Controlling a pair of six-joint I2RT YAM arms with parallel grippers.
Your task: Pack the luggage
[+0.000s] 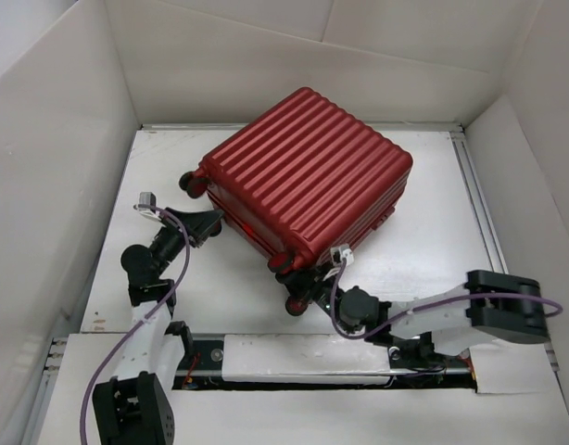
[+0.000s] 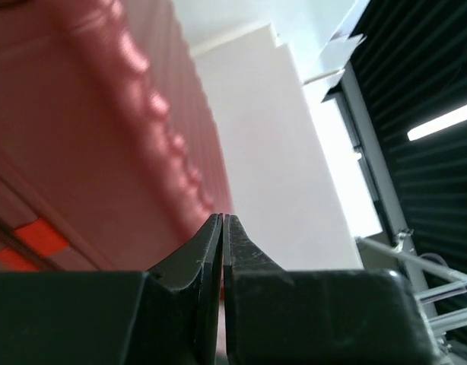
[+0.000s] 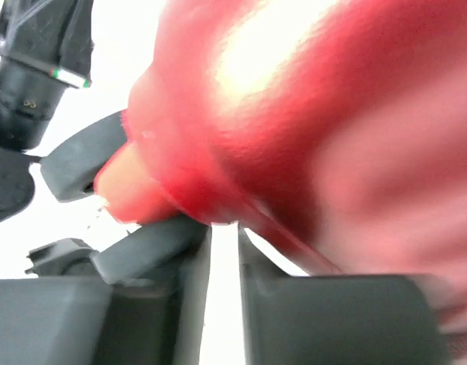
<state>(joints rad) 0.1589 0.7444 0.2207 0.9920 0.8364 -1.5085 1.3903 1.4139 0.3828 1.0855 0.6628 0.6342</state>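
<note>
Across the far middle of the white surface (image 1: 433,232) lies the closed red luggage (image 1: 308,176), ribbed shell up. Only the wrist views settle this: left jaws pressed together beside its left side, right jaws slightly spread at its near wheels (image 1: 294,304).

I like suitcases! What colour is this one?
The suitcase is dark red, best in the top view.

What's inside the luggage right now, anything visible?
Nothing inside shows. The luggage lies shut on the white table, ribbed side up, so its interior and any contents are covered. Only its red outside and the dark wheels are visible.
</note>
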